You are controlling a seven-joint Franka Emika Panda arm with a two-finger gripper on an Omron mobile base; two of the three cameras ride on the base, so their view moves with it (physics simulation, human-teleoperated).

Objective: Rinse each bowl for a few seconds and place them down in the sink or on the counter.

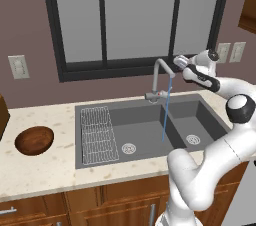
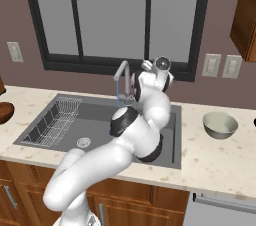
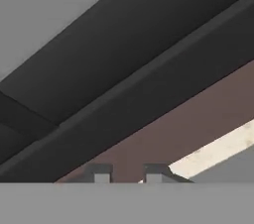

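The dark reddish-brown bowl (image 1: 34, 140) (image 2: 4, 111) sits upright on the counter (image 1: 45, 170) left of the sink (image 1: 145, 120) (image 2: 95, 115). On the counter right of the sink stands the pale grey-green bowl (image 2: 220, 125). My gripper (image 1: 179, 61) (image 2: 146, 65) (image 3: 127, 174) hovers high, just right of the faucet (image 1: 159, 77) (image 2: 121, 72) spout and facing the window. Its fingertips (image 3: 101, 173) stand a narrow gap apart with nothing between them. A thin blue stream of water (image 1: 165, 112) falls from the spout into the sink.
A wire grid rack (image 1: 97, 135) (image 2: 55, 120) lies in the sink's left part. The dark window frame (image 1: 115, 70) and brown wall are close behind the gripper. Wall outlets (image 2: 221, 66) sit to the right, and a wooden cabinet (image 2: 245, 10) hangs at the upper right.
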